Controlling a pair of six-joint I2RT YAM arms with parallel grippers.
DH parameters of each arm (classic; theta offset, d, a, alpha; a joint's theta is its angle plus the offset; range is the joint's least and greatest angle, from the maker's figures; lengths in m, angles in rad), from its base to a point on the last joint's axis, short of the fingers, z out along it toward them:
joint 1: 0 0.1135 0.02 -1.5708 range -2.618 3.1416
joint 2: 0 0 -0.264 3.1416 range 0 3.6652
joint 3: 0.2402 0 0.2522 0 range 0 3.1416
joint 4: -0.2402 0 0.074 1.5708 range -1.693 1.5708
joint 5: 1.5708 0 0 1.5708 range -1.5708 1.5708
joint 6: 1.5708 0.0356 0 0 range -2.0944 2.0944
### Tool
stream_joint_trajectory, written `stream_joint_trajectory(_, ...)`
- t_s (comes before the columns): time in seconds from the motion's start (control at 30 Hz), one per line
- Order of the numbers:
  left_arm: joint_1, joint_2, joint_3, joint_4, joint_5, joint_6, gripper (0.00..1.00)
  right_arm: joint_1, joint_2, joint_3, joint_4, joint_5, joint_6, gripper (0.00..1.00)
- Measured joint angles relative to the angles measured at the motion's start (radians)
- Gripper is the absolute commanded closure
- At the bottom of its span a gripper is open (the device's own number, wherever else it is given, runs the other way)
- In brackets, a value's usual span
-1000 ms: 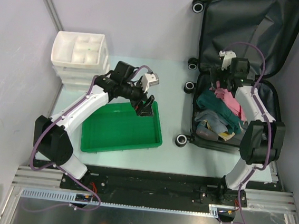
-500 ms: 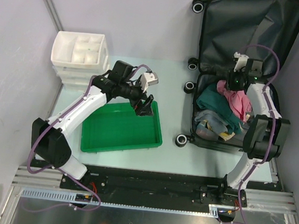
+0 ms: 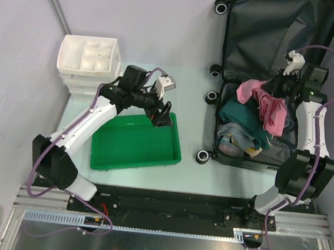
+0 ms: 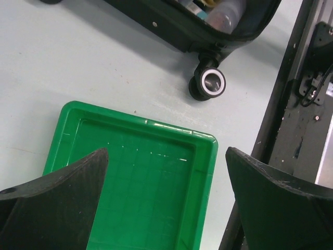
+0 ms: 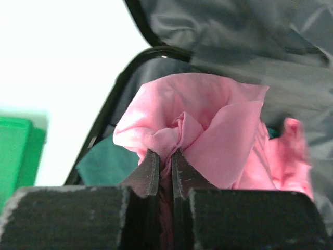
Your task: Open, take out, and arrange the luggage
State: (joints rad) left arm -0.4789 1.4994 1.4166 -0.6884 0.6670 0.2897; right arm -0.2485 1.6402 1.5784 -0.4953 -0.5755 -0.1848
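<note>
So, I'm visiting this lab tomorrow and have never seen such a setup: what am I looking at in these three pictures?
These are two white robot arms bolted at the near edge of a table, each ending in a two-finger gripper. The wide picture comes from a camera overhead. The other two come from small cameras on the wrists, so each shows its own fingers. On the table are an open suitcase holding clothes, a green tray and a white drawer box. The left gripper hangs open above the tray, holding nothing. The right gripper is shut on a pink cloth over the suitcase.
</note>
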Motion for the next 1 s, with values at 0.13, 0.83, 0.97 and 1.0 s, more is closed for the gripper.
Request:
stream_joint_trajectory(0.13,-0.005,-0.023,0.014,0.034,-0.003,-0.05,0.0,0.003,-0.075,-0.037,0.008,-0.104,0.018,1.0)
stream_joint_trajectory(0.83,-0.371,0.058,0.101,0.586,-0.257,-0.058,0.0,0.122,-0.253,-0.162,-0.059,-0.253,0.023,1.0)
stream_joint_trajectory(0.97,-0.463,0.182,0.138,0.74,-0.383,-0.053,0.0,0.121,-0.264,-0.165,-0.072,-0.253,0.01,1.0)
stream_joint_trajectory(1.0,-0.475,0.225,0.161,0.761,-0.408,-0.053,0.0,0.12,-0.264,-0.166,-0.077,-0.254,0.006,1.0)
